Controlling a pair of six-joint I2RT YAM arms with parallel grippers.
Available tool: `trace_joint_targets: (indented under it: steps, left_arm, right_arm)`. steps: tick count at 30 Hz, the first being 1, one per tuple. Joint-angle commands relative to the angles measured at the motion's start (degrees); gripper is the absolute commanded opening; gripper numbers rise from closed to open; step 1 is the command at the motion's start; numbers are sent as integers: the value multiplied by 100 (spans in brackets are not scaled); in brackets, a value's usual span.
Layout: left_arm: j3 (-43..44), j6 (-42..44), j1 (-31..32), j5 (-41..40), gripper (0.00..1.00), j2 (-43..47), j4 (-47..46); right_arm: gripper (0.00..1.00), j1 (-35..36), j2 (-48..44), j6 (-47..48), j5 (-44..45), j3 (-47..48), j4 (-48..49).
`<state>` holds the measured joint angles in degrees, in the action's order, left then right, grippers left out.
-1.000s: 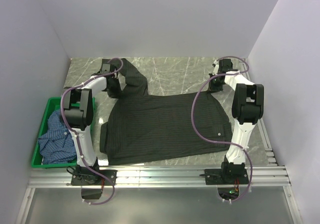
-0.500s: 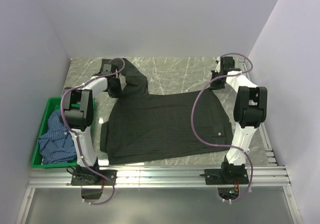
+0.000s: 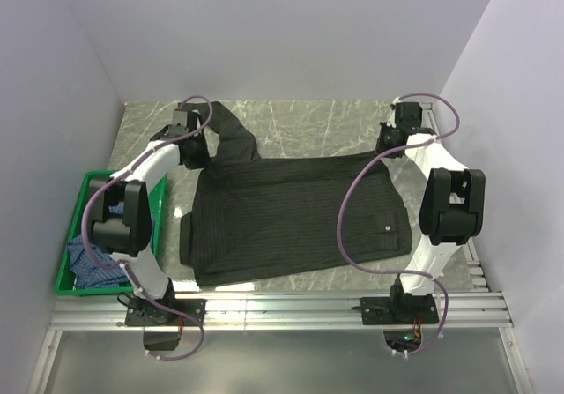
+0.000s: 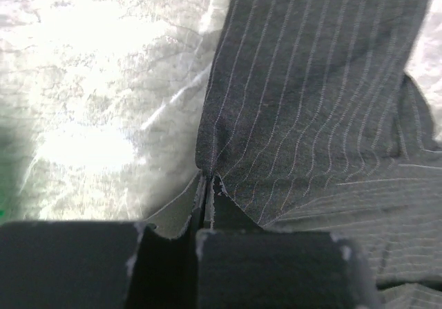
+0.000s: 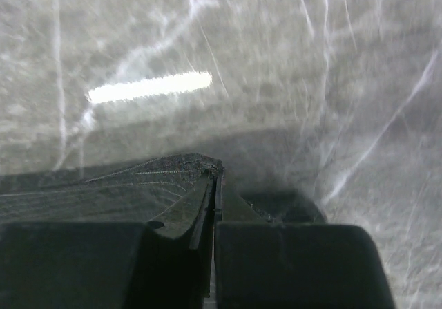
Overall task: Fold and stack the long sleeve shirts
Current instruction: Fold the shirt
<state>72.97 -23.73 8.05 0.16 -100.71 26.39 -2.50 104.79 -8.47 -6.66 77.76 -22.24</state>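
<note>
Tabletop (image 3: 308,125), 1 black shirt (image 3: 291,218), 1 blue shirt (image 3: 85,266)

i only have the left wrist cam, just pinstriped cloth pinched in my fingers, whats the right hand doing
Observer: The right hand is shut on the far right corner of the black shirt, with the fabric edge nipped between its fingers.
Operator: wheres the other shirt
Observer: The blue shirt lies crumpled in the green crate, off to the robot's left.
Operator: is the black one flat
Observer: Mostly spread flat. One sleeve angles off toward the back wall by the left hand.
</note>
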Motion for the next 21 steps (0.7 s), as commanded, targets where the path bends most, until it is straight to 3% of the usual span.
trace_joint_targets:
  steps: [1, 21]
  left_arm:
    - [-264, -97, 56, -192, 1, 455, -108]
    - [-1996, -1152, 355, -395, 3, 1703, -55]
  right_arm:
    - [0, -13, -502, -207, 314, -312, 316]
    - [0, -13, -1339, -1359, 657, -1834, 580]
